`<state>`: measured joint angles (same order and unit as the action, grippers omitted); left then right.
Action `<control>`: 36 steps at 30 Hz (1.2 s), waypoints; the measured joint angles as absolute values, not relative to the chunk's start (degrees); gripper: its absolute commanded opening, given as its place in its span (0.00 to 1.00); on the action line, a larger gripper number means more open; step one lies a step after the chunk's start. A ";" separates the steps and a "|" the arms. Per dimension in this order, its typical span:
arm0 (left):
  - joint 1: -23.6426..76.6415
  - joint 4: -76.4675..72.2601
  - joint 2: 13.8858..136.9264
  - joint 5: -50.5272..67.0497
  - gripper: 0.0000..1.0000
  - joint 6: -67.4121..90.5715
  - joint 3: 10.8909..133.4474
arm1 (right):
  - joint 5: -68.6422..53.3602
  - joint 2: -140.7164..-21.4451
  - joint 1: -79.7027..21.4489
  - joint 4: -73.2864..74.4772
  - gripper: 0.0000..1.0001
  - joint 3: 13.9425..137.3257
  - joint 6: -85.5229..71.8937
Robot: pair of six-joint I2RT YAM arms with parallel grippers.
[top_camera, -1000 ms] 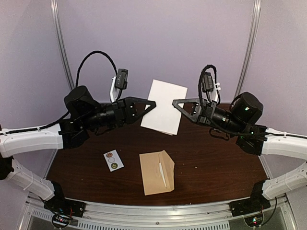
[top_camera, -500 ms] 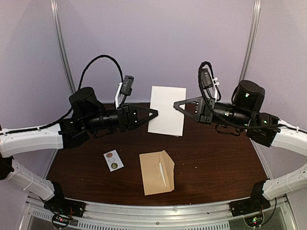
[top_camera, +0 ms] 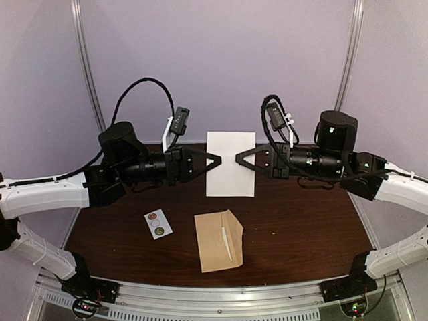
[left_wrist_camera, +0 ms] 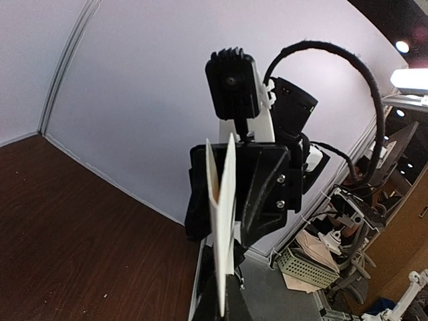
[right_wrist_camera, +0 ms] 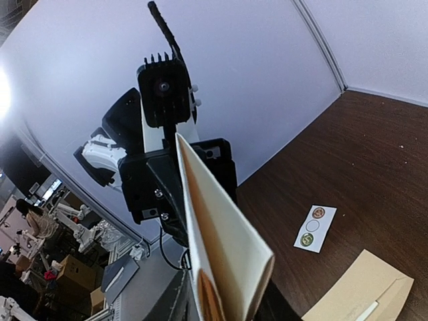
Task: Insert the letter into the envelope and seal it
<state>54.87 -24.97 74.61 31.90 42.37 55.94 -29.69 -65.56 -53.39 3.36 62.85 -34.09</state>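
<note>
Holding the letter (top_camera: pixel 231 175) aloft, my left fingers (top_camera: pixel 215 159) pinch it; right fingers (top_camera: pixel 241 160), I cannot tell; envelope (top_camera: pixel 215 244) lies at six o'clock.

letter (top_camera: pixel 231 164): white, folded, upright, aloft | envelope (top_camera: pixel 212 247): tan, lying flat, front centre

No text, brand or number legible in any view. Letter (top_camera: pixel 231 180): facing side blank white. Envelope (top_camera: pixel 214 251): plain tan, no writing seen. Sticker card (top_camera: pixel 158 223), at about 9 o'clock of the envelope: round printed dots, their markings too small to read.
</note>
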 measured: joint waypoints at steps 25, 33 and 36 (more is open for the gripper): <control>54.87 -27.40 74.59 29.36 0.00 43.77 55.37 | -35.11 -66.48 -53.41 -17.61 0.20 54.76 -44.21; 54.87 -27.40 74.59 29.08 0.17 43.90 55.27 | -34.70 -67.46 -53.47 -18.04 0.00 54.76 -44.73; 54.87 -27.14 74.54 28.10 0.51 43.72 54.74 | -32.71 -67.22 -53.49 -15.97 0.00 54.78 -43.92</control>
<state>54.87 -27.14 74.54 28.10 43.72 54.74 -32.71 -67.22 -53.49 -15.97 54.78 -43.92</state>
